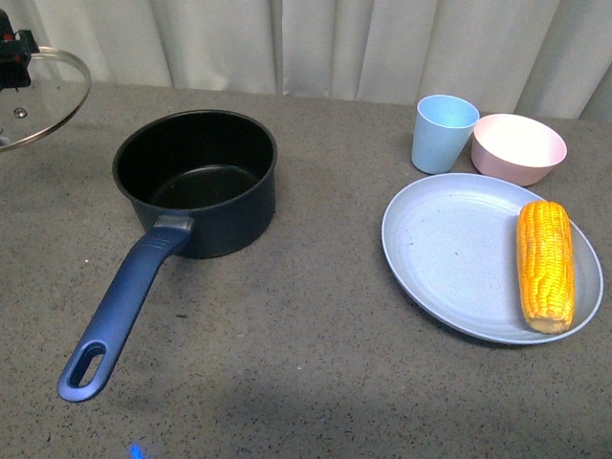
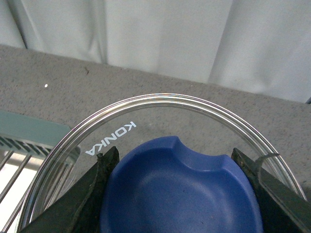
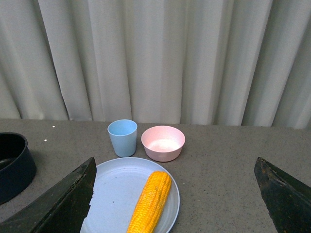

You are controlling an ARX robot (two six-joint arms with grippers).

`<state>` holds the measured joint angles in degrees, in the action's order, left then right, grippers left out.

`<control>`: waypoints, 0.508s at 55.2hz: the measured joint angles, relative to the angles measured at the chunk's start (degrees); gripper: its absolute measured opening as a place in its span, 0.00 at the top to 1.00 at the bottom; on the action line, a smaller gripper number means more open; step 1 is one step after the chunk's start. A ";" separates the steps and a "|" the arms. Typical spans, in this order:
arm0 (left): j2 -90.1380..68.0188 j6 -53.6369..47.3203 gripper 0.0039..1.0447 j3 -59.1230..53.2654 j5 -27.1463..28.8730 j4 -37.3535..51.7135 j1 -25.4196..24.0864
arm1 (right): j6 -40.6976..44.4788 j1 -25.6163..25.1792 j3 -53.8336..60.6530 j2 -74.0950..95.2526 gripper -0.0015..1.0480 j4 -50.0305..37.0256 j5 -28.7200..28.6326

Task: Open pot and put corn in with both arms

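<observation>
Pot (image 1: 196,182) open, left-centre on worktop (image 1: 287,382). Left fingers (image 2: 99,179) pinch lid (image 1: 43,96) by its knob, far left; a slip would likely drop it. Right fingers (image 3: 63,199) spread, facing corn (image 1: 546,265) on right plate (image 1: 440,249); round cob may roll from grip.

All 3 views bright, with soft even light that looks overhead. Faint shadow beside pot (image 1: 234,229), and a broader dim patch at counter's (image 1: 316,382) near edge. Pink bowl (image 1: 518,143) interior nearly blown out. Glare streaks on glass lid (image 2: 160,101) rim. Lid knob (image 2: 180,194) soft. Fingers (image 3: 58,204) in right wrist view dark and blurred.
</observation>
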<state>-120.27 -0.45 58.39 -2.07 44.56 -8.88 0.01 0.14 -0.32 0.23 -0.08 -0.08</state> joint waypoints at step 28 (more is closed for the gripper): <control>-11.39 0.68 0.41 -2.34 -0.55 7.78 -1.79 | -0.02 0.00 0.00 0.00 0.09 0.00 0.00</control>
<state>-131.66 0.23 56.05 -2.61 52.34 -10.68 -0.01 0.14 -0.32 0.23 -0.08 -0.08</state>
